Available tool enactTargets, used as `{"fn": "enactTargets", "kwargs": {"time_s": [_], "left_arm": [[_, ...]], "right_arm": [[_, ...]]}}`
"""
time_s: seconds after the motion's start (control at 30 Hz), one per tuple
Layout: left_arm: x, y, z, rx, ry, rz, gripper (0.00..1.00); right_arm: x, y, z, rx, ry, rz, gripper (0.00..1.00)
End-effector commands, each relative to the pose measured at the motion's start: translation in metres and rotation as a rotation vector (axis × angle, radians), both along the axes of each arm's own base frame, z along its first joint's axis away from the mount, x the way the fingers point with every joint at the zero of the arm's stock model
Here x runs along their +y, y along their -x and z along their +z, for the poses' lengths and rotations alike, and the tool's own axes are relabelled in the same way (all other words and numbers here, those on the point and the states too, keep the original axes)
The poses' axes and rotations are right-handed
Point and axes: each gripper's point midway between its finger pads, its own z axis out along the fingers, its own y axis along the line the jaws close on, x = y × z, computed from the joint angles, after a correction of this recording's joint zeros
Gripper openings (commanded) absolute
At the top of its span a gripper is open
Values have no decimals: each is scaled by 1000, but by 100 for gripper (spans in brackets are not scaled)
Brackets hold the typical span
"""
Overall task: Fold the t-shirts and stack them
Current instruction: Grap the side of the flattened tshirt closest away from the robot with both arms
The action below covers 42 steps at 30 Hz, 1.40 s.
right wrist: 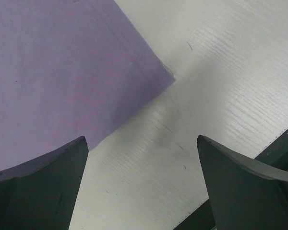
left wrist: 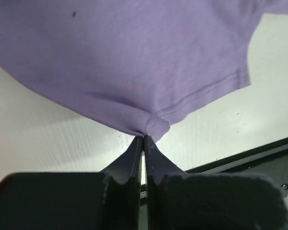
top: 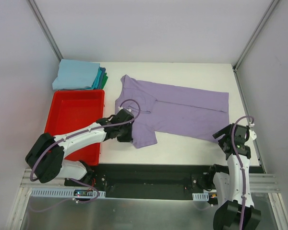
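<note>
The left jaws are pinching only a thin nip of the lavender t-shirt (top: 182,110) lying spread on the counter (top: 182,151) while the right jaws are hanging spread beside its hem, so a one-sided pull is likely risking a slip or skewed fold.

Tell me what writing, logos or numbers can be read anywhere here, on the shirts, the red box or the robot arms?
No text can be read in any view.
Lavender t-shirt: plain cloth, no print or tag showing.
Folded shirts: no print visible.
Red bin: no label visible.
Left arm and right arm: no marking shows.
Small dark unit on the front rail: too small to read.
</note>
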Motion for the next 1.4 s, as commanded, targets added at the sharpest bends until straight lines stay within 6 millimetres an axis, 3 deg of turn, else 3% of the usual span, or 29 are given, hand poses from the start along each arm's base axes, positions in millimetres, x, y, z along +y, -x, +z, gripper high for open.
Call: {"fn": "enactTargets", "kwargs": {"time_s": [0.0, 0.63, 0.73, 0.83, 0.97, 1.27, 1.37], "left_arm": [[-22, -20, 32, -113, 80, -51, 0], [-29, -70, 78, -254, 167, 29, 0], [-28, -74, 83, -266, 172, 36, 0], [-26, -77, 86, -274, 174, 43, 0], [-28, -80, 90, -291, 186, 41, 0], [-27, -97, 108, -345, 202, 47, 0], [-23, -104, 112, -375, 186, 63, 0]], "right_arm": [[2, -13, -3, -35, -60, -47, 97], [-7, -33, -44, 31, -74, -68, 75], [-7, -35, -47, 42, -83, -70, 59], [-9, -37, -46, 41, -76, -65, 50], [-10, -41, -42, 27, -66, -55, 28], [-13, -50, -33, 6, -31, -2, 1], [-14, -54, -28, -6, -24, 11, 0]]}}
